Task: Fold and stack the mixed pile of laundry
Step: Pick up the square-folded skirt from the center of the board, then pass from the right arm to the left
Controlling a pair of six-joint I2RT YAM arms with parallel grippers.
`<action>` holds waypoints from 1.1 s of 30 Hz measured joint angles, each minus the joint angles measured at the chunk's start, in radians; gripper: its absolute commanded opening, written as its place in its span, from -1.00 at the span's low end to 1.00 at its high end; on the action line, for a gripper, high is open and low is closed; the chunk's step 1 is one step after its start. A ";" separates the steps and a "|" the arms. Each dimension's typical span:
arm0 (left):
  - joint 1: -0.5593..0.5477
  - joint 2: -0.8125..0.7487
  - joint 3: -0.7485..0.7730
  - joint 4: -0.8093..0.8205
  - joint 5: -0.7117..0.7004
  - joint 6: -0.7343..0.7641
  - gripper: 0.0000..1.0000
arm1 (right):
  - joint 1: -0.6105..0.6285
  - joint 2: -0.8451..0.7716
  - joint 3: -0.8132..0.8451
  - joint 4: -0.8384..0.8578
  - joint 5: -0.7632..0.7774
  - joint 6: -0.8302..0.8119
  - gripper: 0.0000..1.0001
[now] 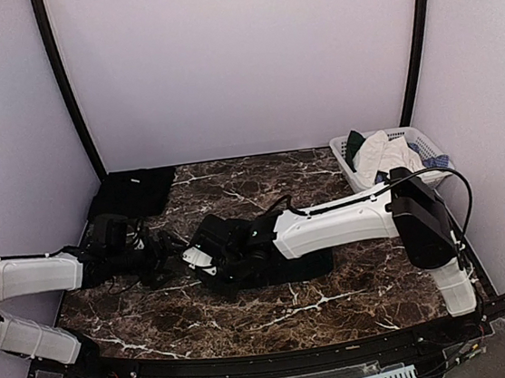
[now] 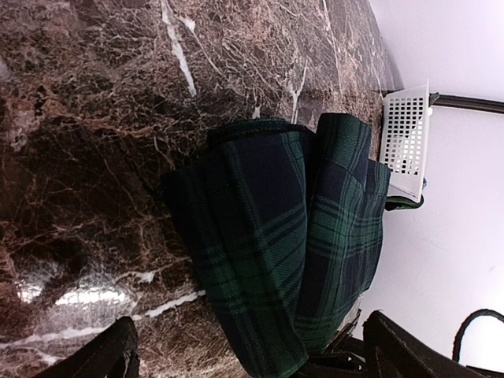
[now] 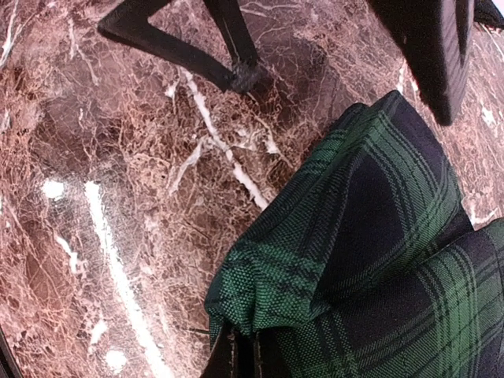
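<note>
A dark green-and-navy tartan skirt [image 1: 244,270] lies in the middle of the marble table, partly under my right arm. My right gripper [image 1: 198,257] is shut on the skirt's left corner; in the right wrist view its fingers [image 3: 236,358] pinch a bunched fold of the skirt [image 3: 354,260] low over the table. My left gripper [image 1: 164,252] is open just left of the skirt. In the left wrist view its gripper [image 2: 252,364] has widely spread jaws straddling the near edge of the skirt [image 2: 276,236]. A folded black cloth [image 1: 132,192] lies at the back left.
A white slatted basket [image 1: 432,145] at the back right holds white, dark green and bluish garments; it also shows in the left wrist view [image 2: 405,130]. Straight black poles and white walls enclose the table. The two grippers are very close together.
</note>
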 measured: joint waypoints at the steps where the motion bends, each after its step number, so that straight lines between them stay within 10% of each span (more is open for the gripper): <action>1: 0.000 0.013 -0.004 0.024 0.009 -0.011 0.98 | -0.002 -0.007 -0.006 0.007 0.000 0.000 -1.00; 33: -0.107 0.329 0.004 0.527 0.090 -0.246 0.98 | -0.034 -0.023 -0.003 0.074 -0.033 0.004 -1.00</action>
